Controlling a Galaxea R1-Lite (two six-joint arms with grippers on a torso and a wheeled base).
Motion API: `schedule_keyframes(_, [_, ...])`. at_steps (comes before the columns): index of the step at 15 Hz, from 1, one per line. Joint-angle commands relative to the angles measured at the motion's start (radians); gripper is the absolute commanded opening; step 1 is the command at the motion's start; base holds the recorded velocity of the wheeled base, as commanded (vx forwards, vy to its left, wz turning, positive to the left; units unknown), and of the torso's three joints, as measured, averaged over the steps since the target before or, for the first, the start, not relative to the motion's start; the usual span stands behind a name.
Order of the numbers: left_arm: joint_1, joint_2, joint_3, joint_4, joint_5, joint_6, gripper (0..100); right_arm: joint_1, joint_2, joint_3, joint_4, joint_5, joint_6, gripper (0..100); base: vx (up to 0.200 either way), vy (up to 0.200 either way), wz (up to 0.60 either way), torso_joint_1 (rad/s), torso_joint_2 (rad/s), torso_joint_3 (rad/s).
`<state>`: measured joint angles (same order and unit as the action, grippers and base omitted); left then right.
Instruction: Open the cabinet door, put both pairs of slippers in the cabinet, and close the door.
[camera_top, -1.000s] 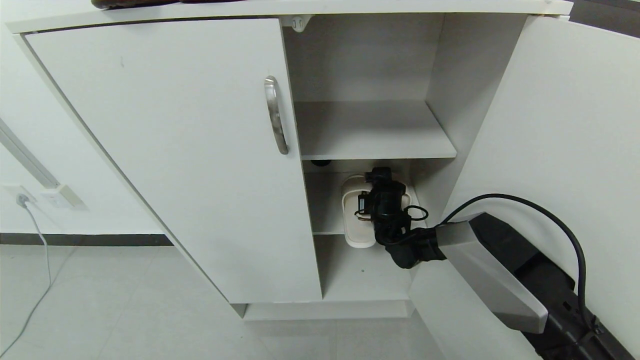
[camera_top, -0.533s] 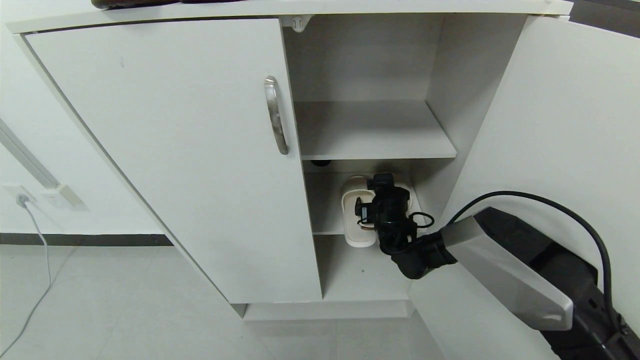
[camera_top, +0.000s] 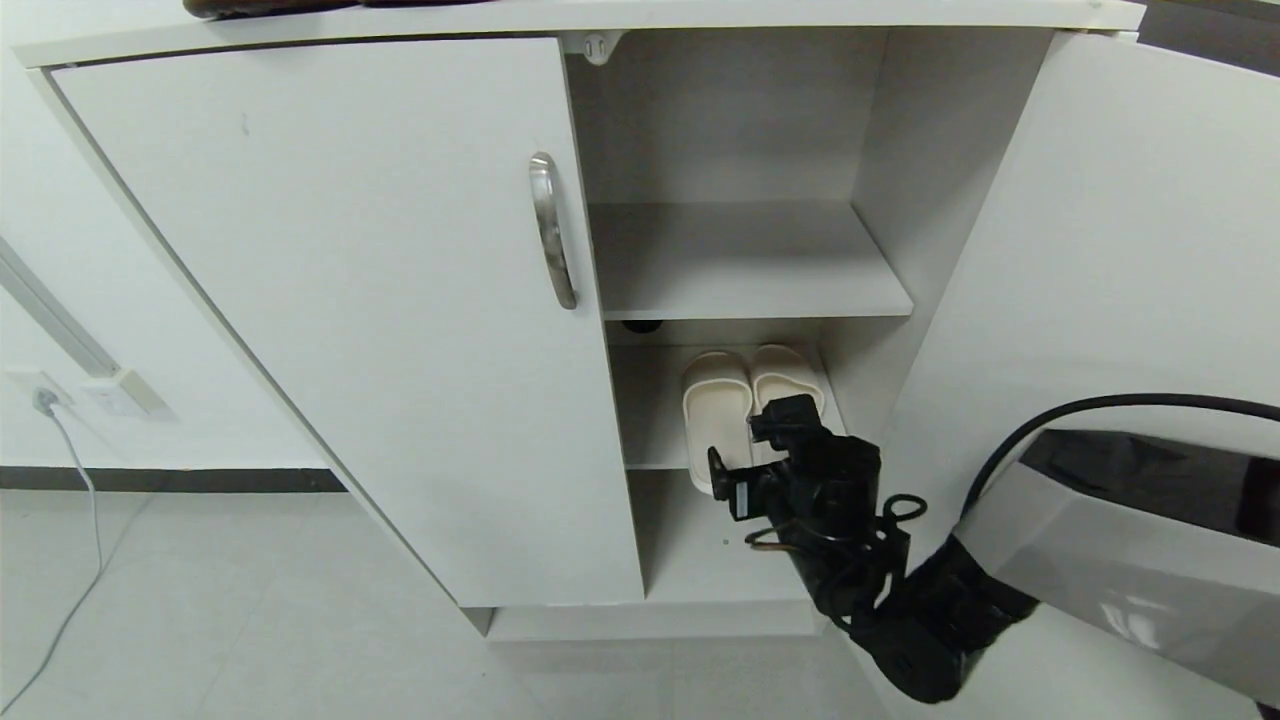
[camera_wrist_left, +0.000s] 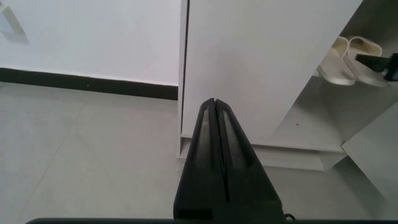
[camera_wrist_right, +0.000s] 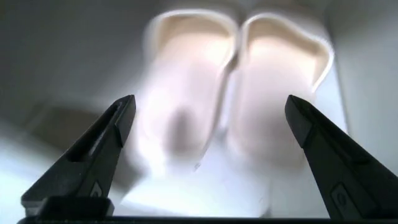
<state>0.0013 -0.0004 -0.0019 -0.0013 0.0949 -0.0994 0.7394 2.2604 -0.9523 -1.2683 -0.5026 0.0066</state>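
Cnt: 1 cabinet (camera_top: 940, 130) w/ 2 doors: left door (camera_top: 330, 300), right door (camera_top: 1100, 250). 1 handle (camera_top: 552, 230). Inside, 3 levels (incl. the floor board): top shelf (camera_top: 740, 260), mid shelf (camera_top: 650, 415), bottom (camera_top: 700, 550). Slippers: 2, i.e. 1 pr: left slipper (camera_top: 716, 410), right slipper (camera_top: 790, 372). My claws: 2, left claw (camera_wrist_left: 213, 106) + right claw (camera_wrist_right: 210, 106). Wall: 2 boxes (camera_top: 125, 393), 1 cord (camera_top: 85, 540).

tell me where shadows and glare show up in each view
Head view: the cream slippers sit in shade under the shelf, and the metal door handle carries a bright glint. Right wrist view: slippers brightly lit, cabinet interior dark behind. Left wrist view: floor evenly lit, no glare.
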Motion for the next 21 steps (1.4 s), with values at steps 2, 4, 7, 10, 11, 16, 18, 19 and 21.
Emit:
schedule_keyframes(2, [0.0, 0.0, 0.0, 0.0, 0.0, 0.0, 0, 0.114, -0.182, 0.291, -0.149, 0.053, 0.01, 100, 0.0, 0.0, 0.0, 0.0, 0.0, 0.0])
schedule_keyframes(4, [0.0, 0.002, 0.0, 0.0, -0.001, 0.0, 0, 0.12, -0.188, 0.313, -0.148, 0.081, 0.038, 100, 0.0, 0.0, 0.0, 0.0, 0.0, 0.0])
schedule_keyframes(7, [0.0, 0.0, 0.0, 0.0, -0.001, -0.002, 0, 0.129, -0.177, 0.311, -0.141, 0.081, 0.047, 100, -0.067, 0.0, 0.0, -0.001, 0.0, 0.002])
schedule_keyframes(10, [0.0, 0.0, 0.0, 0.0, 0.0, -0.003, 0, 0.135, -0.176, 0.314, -0.143, 0.081, 0.05, 100, -0.2, 0.0, 0.0, 0.006, 0.0, 0.005])
schedule_keyframes(11, [0.0, 0.0, 0.0, 0.0, -0.001, -0.005, 0, 0.135, -0.174, 0.316, -0.143, 0.081, 0.05, 100, -0.2, 0.0, 0.0, 0.002, 0.01, 0.007])
schedule_keyframes(16, [0.0, 0.0, 0.0, 0.0, -0.001, -0.003, 0, 0.13, -0.176, 0.316, -0.144, 0.079, 0.05, 100, -0.04, 0.0, 0.0, 0.0, 0.0, 0.0])
schedule_keyframes(18, [0.0, 0.002, 0.0, 0.0, -0.001, -0.002, 0, 0.126, -0.176, 0.319, -0.148, 0.078, 0.05, 100, 0.0, 0.0, 0.0, 0.0, 0.0, 0.0])
schedule_keyframes(19, [0.0, 0.0, 0.0, 0.0, -0.003, -0.002, 0, 0.124, -0.176, 0.32, -0.148, 0.076, 0.05, 100, 0.0, 0.0, 0.0, 0.0, 0.0, 0.0])
schedule_keyframes(21, [0.0, 0.002, -0.001, 0.0, -0.003, -0.002, 0, 0.124, -0.176, 0.32, -0.148, 0.075, 0.05, 100, 0.0, 0.0, 0.0, 0.0, 0.0, 0.0])
